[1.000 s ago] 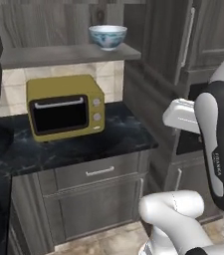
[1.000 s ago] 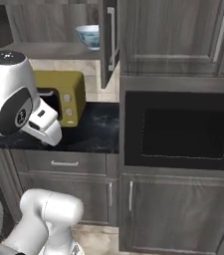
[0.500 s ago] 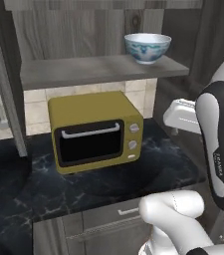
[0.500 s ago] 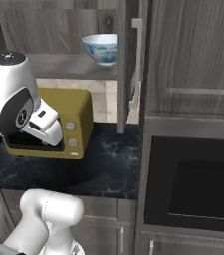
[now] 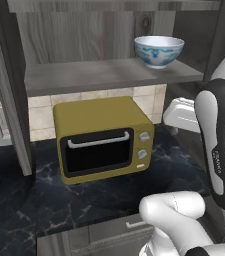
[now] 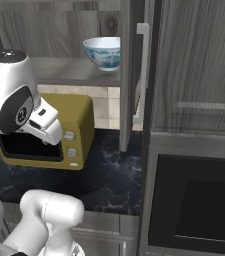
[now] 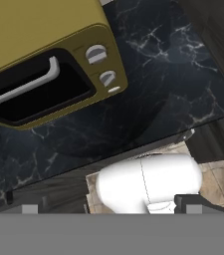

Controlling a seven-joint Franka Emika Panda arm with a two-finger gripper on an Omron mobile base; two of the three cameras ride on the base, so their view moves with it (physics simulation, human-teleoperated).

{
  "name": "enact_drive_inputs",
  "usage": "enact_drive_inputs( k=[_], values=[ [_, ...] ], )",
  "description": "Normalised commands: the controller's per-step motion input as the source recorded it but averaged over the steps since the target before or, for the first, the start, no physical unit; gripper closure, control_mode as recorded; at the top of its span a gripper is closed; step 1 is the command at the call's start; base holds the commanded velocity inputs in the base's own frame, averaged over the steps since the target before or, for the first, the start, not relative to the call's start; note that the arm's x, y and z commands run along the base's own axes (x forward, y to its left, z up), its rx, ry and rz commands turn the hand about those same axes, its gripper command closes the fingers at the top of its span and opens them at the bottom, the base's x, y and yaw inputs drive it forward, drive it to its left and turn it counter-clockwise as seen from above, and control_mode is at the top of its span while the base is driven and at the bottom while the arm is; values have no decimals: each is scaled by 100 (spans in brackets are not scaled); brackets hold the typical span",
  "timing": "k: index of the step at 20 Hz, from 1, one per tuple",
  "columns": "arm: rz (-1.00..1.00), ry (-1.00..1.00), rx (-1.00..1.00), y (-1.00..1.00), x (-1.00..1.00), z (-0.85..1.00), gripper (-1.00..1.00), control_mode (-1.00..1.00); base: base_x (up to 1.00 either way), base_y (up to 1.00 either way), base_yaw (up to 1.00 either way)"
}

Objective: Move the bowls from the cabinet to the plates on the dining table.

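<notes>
Pincer [image 7: 108, 209] wide, empty; bowl [image 5: 159, 51] near shelf [image 5: 109, 75] front edge, cabinet open.

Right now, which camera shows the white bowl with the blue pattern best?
The left base view: the white bowl with the blue pattern stands whole and unblocked on the grey wooden cabinet shelf. The right base view shows it too, with the cabinet door edge beside it.

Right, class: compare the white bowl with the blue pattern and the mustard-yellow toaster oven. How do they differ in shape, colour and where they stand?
The round white bowl with the blue pattern is open-topped; the mustard-yellow toaster oven is boxy, with a dark glass door, a pale bar handle and two knobs. The bowl stands on the wooden cabinet shelf; the oven stands lower, on the black marble counter. Both stand upright.
</notes>
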Motion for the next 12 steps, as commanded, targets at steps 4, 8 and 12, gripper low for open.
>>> enact_drive_inputs(
  k=[4, 8, 12],
  values=[
    [0, 0, 0, 0, 0, 0, -100, 100, 0, 0, 0],
    [0, 0, 0, 0, 0, 0, -100, 100, 0, 0, 0],
    [0, 0, 0, 0, 0, 0, -100, 100, 0, 2, 0]
  ],
)
